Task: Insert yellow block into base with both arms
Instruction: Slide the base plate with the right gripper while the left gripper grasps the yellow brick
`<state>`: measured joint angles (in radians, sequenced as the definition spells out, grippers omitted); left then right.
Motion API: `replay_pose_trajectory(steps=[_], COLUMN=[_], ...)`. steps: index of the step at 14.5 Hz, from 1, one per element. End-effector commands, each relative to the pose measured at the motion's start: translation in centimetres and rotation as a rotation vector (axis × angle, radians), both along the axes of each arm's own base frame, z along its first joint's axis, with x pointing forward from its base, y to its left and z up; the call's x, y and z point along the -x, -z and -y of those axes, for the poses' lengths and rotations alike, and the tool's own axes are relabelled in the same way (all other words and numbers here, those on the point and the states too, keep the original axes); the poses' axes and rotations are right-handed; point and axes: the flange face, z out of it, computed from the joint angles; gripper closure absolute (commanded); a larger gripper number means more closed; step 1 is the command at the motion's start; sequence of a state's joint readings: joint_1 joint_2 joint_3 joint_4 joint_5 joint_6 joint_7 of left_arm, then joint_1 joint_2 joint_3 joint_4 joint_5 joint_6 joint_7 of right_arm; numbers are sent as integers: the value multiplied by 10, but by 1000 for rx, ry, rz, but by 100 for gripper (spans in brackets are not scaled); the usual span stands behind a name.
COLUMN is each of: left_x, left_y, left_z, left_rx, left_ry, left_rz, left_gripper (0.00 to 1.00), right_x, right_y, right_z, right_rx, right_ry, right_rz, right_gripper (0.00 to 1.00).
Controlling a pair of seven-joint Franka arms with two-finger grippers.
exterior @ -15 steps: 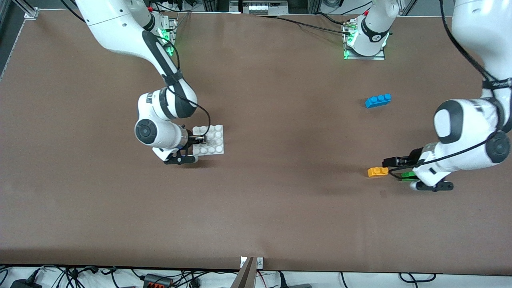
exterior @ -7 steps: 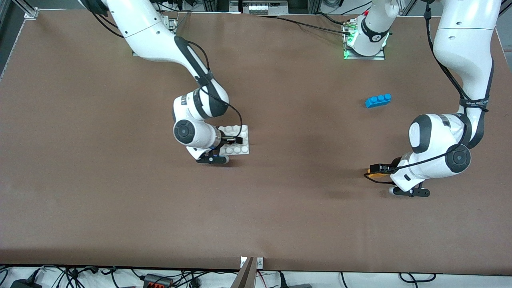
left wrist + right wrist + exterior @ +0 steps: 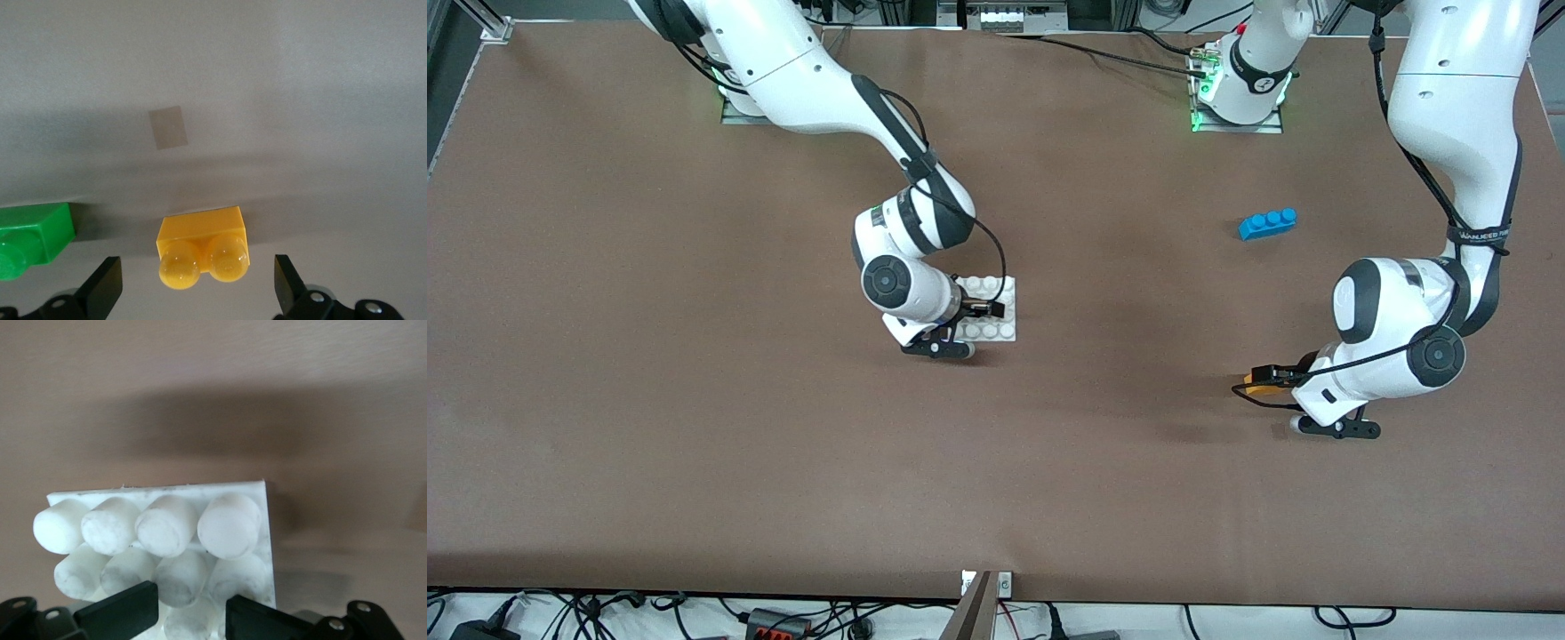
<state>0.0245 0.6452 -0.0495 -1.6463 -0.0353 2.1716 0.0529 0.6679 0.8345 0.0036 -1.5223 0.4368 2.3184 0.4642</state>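
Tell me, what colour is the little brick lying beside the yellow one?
Green. The green brick shows best in the left wrist view, beside the yellow block.

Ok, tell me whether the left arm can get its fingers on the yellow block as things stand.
Probably yes. The left gripper is open with the yellow block between its fingers, neither touching yet. The green brick lies beside it, outside the gap.

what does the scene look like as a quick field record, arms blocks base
left tool: open, fingers either side of the yellow block, not closed on it
right tool: shut on the base, gripping a stud
green block: beside the yellow block
blue block: on the table, farther from the front camera than the yellow block
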Motion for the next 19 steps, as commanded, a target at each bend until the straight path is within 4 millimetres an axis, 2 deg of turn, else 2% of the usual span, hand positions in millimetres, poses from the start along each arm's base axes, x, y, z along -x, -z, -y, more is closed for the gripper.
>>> replay_pose_trajectory(steps=[1, 3, 9, 13, 15, 17, 18, 19], left_x=[7, 13, 17, 17, 17, 17, 17, 17], left_y=[12, 22, 26, 29, 28, 29, 28, 28], left_z=[-3, -3, 0, -1, 0, -2, -2, -2], left_rx=[-13, -15, -15, -14, -13, -12, -13, -12], left_ry=[23, 23, 29, 25, 25, 17, 16, 15], left_rz=[21, 35, 26, 23, 24, 23, 23, 21], left_gripper=[0, 0, 0, 0, 0, 1, 6, 12], right_x=[7, 12, 20, 19, 16, 7, 3, 2], right_y=[16, 16, 0, -8, -21, -51, -56, -79], right_z=[-24, -35, -65, -71, -73, -81, -79, -81], right_rx=[-23, -34, -84, -103, -116, -152, -157, -175], right_ry=[14, 21, 7, 4, -6, -3, -4, -5], right_rz=[20, 54, 91, 105, 122, 154, 162, 179], right_gripper=[47, 47, 47, 47, 45, 45, 45, 44])
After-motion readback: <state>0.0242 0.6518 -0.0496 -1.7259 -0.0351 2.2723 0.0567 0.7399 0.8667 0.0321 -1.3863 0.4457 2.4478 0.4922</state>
